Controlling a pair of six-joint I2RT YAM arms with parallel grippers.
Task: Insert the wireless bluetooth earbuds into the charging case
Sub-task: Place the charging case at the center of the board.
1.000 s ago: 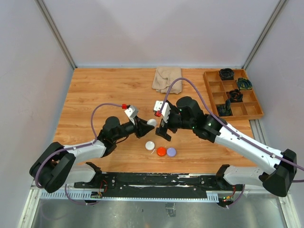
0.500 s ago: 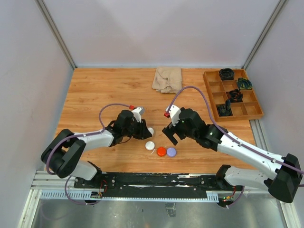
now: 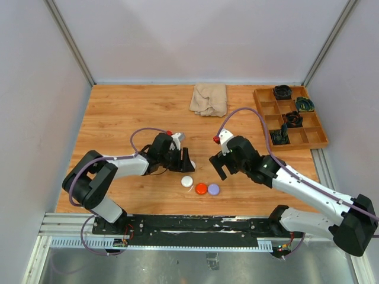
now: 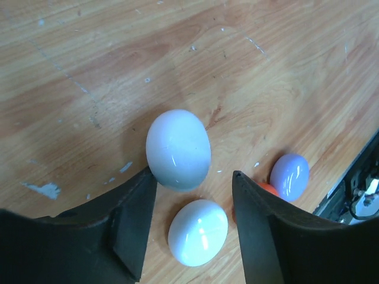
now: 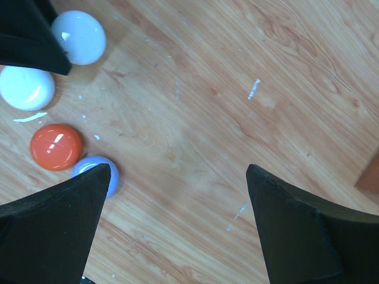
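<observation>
My left gripper (image 3: 188,160) (image 4: 194,173) lies low over the table with its jaws open. A pale blue-white round puck (image 4: 177,149) (image 3: 192,164) rests on the wood just past its fingertips, close against one finger and not gripped. A white puck (image 4: 197,232) (image 3: 187,181) lies below the gap between the fingers. An orange puck (image 3: 201,189) (image 5: 56,146) and a purple puck (image 3: 214,189) (image 4: 289,176) sit beside it. My right gripper (image 3: 218,167) (image 5: 179,168) hangs wide open over bare wood to their right. No earbuds show. All pucks are closed; whether one is the charging case I cannot tell.
A beige cloth (image 3: 208,99) lies at the back middle of the wooden table (image 3: 118,112). A compartmented wooden tray (image 3: 267,110) with dark coiled items stands at the back right. Grey walls enclose the table on three sides.
My left gripper carried the pale puck down to the table and opened, letting it go. My right arm drew back to the right and lowered, still open.
</observation>
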